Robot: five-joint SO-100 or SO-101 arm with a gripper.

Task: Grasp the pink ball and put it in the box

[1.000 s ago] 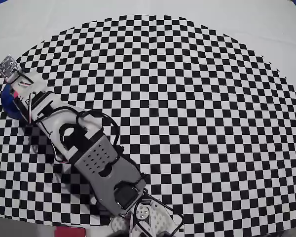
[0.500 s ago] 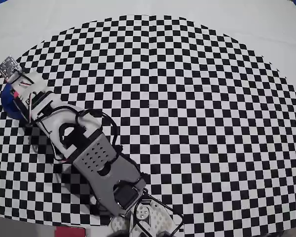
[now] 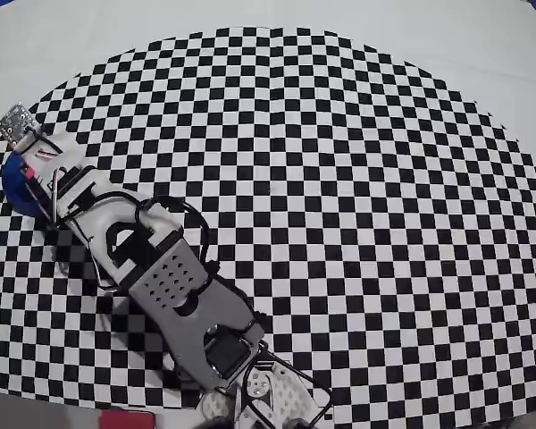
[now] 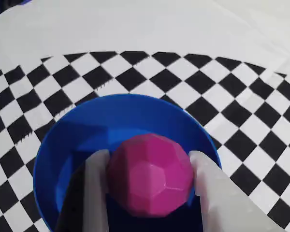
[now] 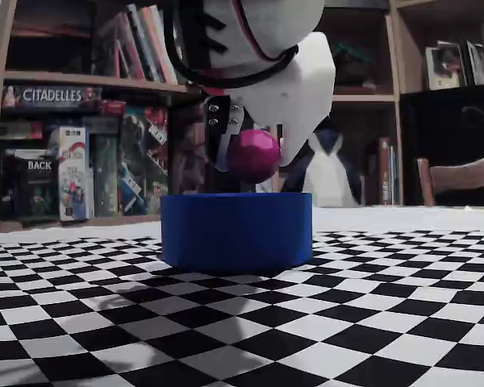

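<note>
Fingers [image 4: 96, 188] clamp pink ball [image 4: 151, 175] | above box [image 4: 121, 116] | shelf label "CITADELLES" [image 5: 50, 97]

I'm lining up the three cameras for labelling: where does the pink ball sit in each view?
Overhead view: not visible; the arm covers that spot beside the box at far left.
Wrist view: pink ball low centre, between the jaws, over the box.
Fixed view: pink ball upper centre, just above the box.
Shared landmark: the box.
</note>
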